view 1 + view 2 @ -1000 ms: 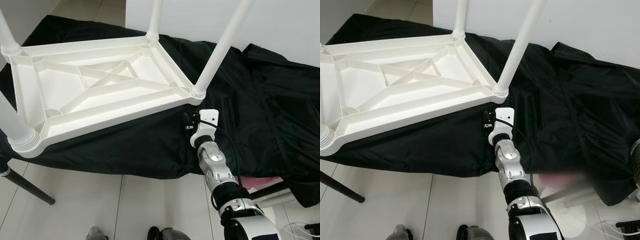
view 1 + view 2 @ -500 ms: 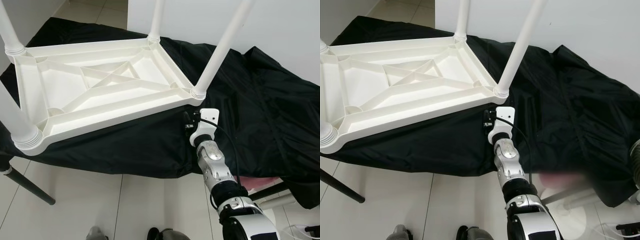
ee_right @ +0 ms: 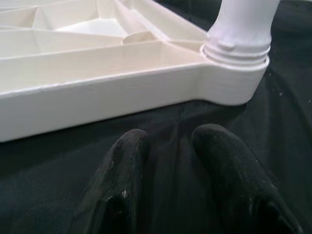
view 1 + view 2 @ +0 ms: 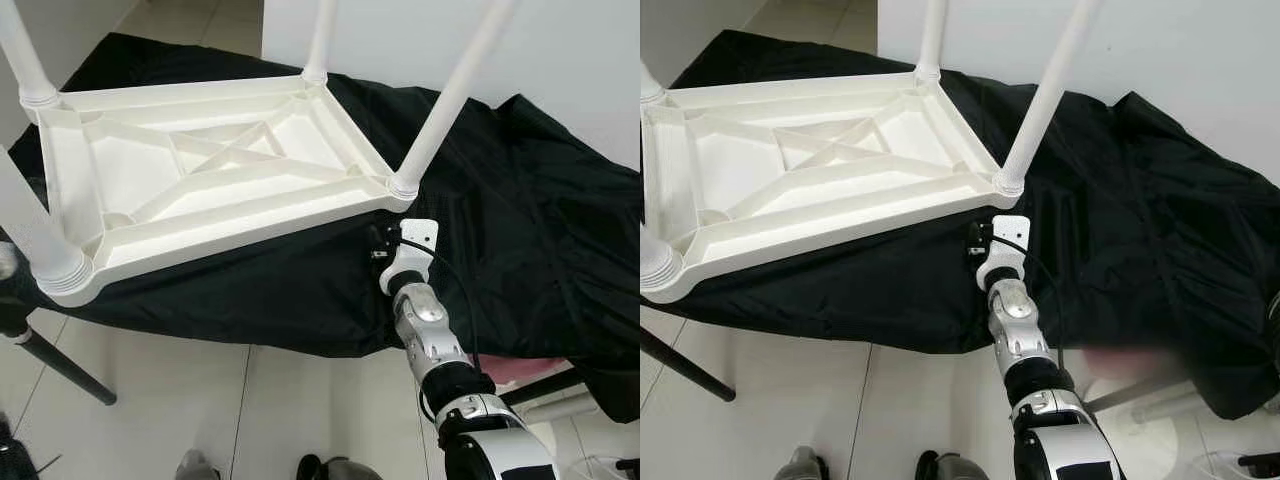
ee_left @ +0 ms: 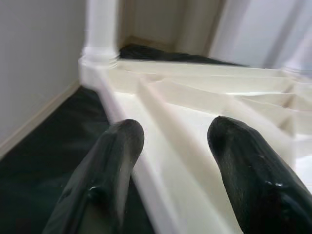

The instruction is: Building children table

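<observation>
Nearest the camera, the right arm (image 4: 432, 335) reaches forward from the bottom of the head views, its silver segments ending at a white wrist block. The right gripper (image 3: 168, 139) hovers low over the black cloth (image 4: 520, 220), just short of the near right corner of the children's table (image 4: 215, 190). Its two black fingers (image 3: 122, 165) stand a little apart with only a narrow gap between them, clasping nothing; their tips are close to the table's rim but apart from it.

The table lies upside down on the cloth, its ribbed white underside facing up, with an X of braces in the middle panel. Four white legs stand up from its four corners: one at the near left corner (image 4: 40, 250), one at the near right corner (image 4: 445, 110), one at the far right corner (image 4: 320, 40) and one at the far left corner (image 4: 22, 55).

The left gripper (image 5: 175, 134) is at the table's left side, its two fingers (image 5: 109, 165) spread wide on either side of the white rim. Whether the pads touch the plastic cannot be told; nothing is clamped between them. A leg socket (image 5: 100, 53) stands beyond the fingertips.

The cloth spreads over a low support, falling in folds toward the tiled floor (image 4: 180, 400). One dark stand leg (image 4: 60, 365) slants across the tiles at lower left. Behind the table rises a white wall (image 4: 580, 60).
</observation>
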Robot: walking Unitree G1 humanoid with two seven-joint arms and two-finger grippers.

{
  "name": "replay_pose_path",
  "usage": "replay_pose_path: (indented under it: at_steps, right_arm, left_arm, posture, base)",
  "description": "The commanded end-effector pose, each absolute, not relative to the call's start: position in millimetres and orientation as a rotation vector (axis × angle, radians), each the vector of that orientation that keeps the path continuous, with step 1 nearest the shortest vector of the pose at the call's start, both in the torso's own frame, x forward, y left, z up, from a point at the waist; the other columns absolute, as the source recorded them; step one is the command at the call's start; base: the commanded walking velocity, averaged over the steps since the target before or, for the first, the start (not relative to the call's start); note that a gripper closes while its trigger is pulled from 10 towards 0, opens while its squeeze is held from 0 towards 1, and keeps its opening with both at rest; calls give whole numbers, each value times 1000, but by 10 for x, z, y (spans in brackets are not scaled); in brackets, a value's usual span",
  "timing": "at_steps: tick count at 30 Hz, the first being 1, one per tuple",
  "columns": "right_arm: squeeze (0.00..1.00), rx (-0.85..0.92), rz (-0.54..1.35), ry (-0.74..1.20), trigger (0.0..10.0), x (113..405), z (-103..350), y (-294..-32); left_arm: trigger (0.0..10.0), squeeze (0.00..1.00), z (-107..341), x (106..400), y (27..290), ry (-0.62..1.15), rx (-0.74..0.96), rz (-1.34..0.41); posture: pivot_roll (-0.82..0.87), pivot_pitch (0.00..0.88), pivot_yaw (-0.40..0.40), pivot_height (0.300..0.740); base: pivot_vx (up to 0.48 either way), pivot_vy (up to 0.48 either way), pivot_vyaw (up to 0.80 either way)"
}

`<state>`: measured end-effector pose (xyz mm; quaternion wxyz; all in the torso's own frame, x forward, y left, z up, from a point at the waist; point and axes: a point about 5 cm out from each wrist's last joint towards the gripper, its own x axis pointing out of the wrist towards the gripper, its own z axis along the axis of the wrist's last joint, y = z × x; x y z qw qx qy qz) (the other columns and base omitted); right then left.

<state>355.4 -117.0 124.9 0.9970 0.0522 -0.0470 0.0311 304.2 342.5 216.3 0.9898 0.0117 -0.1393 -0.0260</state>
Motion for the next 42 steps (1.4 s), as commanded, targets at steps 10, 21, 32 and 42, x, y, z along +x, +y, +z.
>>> replay_pose_path:
  at_steps: [10, 21, 32, 42]
  right_arm:
    - [0, 118, 27, -8, 10000, 3597, 1136, -1214]
    - [0, 105, 13, 10, 10000, 3666, 1149, -1288]
    - [0, 99, 39, 33, 10000, 3765, 1218, -1291]
    - [0, 83, 143, 49, 10000, 3835, 1295, -1135]
  left_arm:
    - [10000, 0, 1916, 3020, 2774, -281, 65, -287]
    - [10000, 0, 1926, 2875, 2194, -321, 68, -487]
    - [10000, 0, 1993, 2738, 1678, -340, 38, -710]
    - [10000, 0, 2027, 2609, 1213, -334, 21, -890]
  posture:
    - [135, 152, -133, 740]
    - [148, 130, -142, 740]
    - [152, 117, -145, 740]
    - [156, 98, -135, 740]
  base:
    - [0, 0, 0]
    - [0, 0, 0]
    - [0, 0, 0]
    - [0, 0, 0]
